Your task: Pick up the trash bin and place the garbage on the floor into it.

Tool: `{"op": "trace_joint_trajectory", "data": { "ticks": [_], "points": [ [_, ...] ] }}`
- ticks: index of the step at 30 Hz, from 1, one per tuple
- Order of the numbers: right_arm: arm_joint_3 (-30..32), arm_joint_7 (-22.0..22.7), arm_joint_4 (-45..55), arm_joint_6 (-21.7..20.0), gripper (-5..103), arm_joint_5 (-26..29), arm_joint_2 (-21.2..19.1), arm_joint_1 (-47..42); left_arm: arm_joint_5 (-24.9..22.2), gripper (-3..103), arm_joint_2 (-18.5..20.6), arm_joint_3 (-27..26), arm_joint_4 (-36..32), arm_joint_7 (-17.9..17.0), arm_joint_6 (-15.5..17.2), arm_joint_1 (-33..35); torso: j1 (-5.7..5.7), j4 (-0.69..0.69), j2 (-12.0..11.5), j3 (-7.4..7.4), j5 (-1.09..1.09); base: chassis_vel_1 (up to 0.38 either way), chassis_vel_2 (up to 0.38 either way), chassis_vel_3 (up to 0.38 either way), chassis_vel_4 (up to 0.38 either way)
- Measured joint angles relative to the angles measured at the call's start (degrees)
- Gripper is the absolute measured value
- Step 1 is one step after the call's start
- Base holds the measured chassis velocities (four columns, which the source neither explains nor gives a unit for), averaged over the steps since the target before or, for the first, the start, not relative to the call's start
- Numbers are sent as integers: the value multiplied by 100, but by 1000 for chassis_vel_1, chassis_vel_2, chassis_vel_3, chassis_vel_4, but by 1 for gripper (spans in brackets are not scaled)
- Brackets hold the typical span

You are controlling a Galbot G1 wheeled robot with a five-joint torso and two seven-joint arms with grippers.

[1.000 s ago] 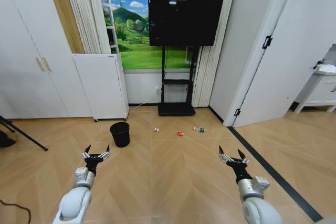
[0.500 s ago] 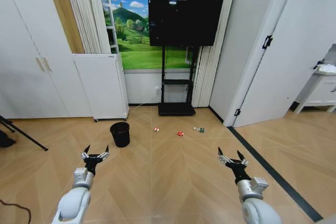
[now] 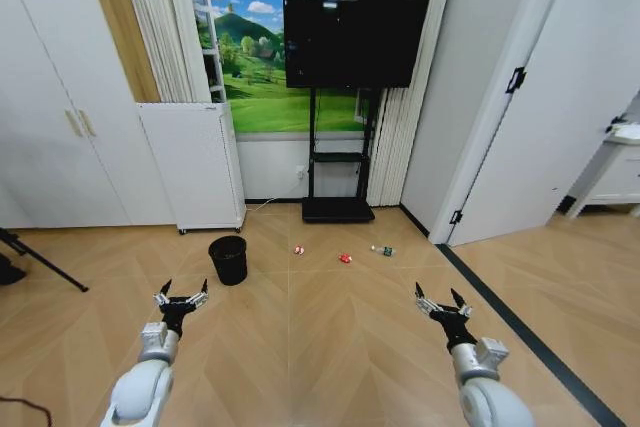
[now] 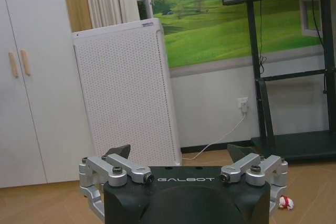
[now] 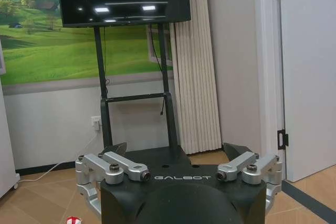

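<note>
The trash bin [image 3: 228,259] stands upright on the wooden floor [image 3: 330,347] left of centre in the head view, just in front of the tall white perforated appliance [image 3: 192,165]. To its right, near the frame's middle, the garbage lies in a loose row well apart from the bin: a red-and-white scrap [image 3: 298,248], a red wrapper [image 3: 345,258] and a small clear bottle [image 3: 383,250]. The left end effector [image 3: 181,298] at lower left and the right end effector [image 3: 439,303] at lower right both hover above the floor with fingers spread wide, holding nothing.
</note>
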Motion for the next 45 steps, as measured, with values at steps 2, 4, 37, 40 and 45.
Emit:
{"op": "trace_joint_trajectory", "data": {
  "ticks": [2,4,37,40,45],
  "points": [
    [3,-8,6,3,100,6,0,-3,-3,100,0,-1,5,0,-1,-8,0,-1,1,0,-4,-241,219,245,-243],
    [5,-11,6,4,100,7,0,-4,-4,100,-1,-1,6,0,-1,-7,0,-1,0,0,-2,-255,268,255,-245],
    [6,-163,31,43,100,93,-7,-20,-26,100,-34,-69,-35,-10,-23,54,1,-2,0,0,2,-344,343,338,-344],
    [6,-168,32,47,100,94,-4,-21,-26,100,-32,-64,-35,-7,-25,54,1,-2,0,0,-7,-352,358,359,-362],
    [-15,-153,9,154,100,108,-1,-21,-26,100,-27,-65,-28,-7,-29,56,0,0,1,-1,-1,-357,347,361,-357]
  ]
}}
